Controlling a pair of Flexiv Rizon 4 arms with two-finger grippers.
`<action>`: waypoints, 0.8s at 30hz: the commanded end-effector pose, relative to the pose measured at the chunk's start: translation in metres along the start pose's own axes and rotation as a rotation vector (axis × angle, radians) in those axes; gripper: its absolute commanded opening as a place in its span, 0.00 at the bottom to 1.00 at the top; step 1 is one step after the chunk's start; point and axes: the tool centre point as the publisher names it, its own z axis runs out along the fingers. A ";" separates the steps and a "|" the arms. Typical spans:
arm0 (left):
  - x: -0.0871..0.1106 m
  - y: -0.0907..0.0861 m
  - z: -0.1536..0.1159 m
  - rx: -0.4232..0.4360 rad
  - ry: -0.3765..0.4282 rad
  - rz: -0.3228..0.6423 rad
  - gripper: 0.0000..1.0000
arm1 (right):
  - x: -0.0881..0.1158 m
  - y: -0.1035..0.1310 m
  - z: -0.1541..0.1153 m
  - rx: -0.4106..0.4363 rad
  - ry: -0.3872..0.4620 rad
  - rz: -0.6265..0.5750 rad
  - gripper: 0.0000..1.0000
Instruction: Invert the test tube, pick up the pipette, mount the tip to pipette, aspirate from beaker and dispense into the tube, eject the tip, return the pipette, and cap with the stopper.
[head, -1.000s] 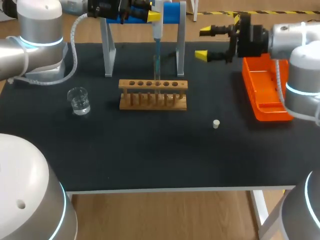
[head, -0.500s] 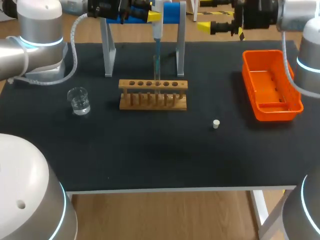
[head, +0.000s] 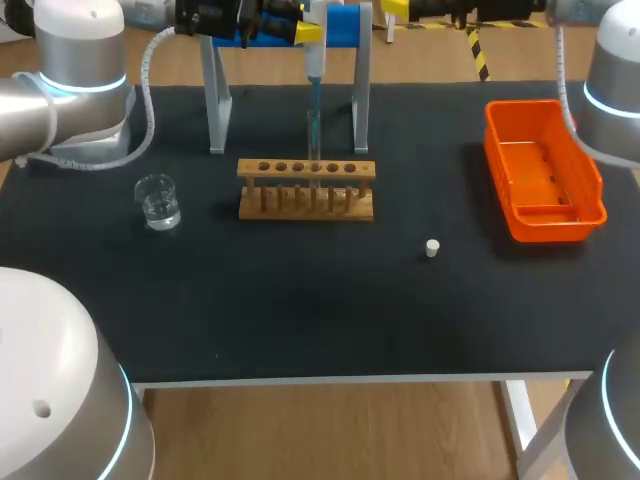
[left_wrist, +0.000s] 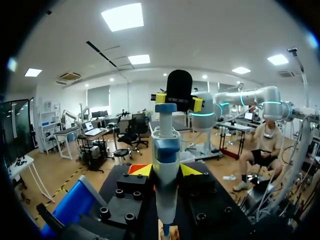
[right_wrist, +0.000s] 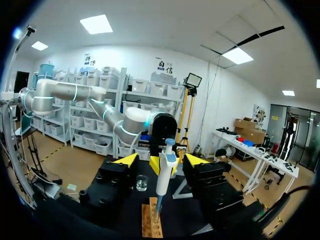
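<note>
Left gripper (left_wrist: 166, 171) is clamped on the pipette (head: 314, 62), yellow tips on two sides of its body, below the plunger. The pipette hangs upright over the rack (head: 306, 190), its tip (head: 313, 108) pointing down into the tube (head: 312, 145); how deep it sits you can't tell.

Right gripper (right_wrist: 161, 161) is high at the table's far edge, fingers apart, nothing between them.

The beaker (head: 158, 201) stands well to the left of the rack. The stopper (head: 432, 248) lies alone on the table (head: 300, 300), between the rack and the orange tray (head: 592, 200).

Handling, as judged:
- The pipette is light, stiff, smooth plastic. Keep your hold on the body.
- The tube is thin glass and fragile. Keep the tip off its wall.
- The stopper is small and light and may roll or squirt out. Take it by the sides, squarely.
</note>
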 end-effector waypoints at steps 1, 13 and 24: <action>-0.001 0.000 0.000 -0.002 0.001 0.000 0.00 | -0.009 0.004 0.011 -0.013 0.014 0.013 0.00; -0.001 0.000 0.000 -0.002 0.001 0.000 0.00 | -0.024 0.024 0.041 -0.048 0.047 0.045 0.00; -0.001 0.000 0.000 -0.002 0.001 0.000 0.00 | -0.027 0.030 0.080 -0.031 0.105 0.068 0.00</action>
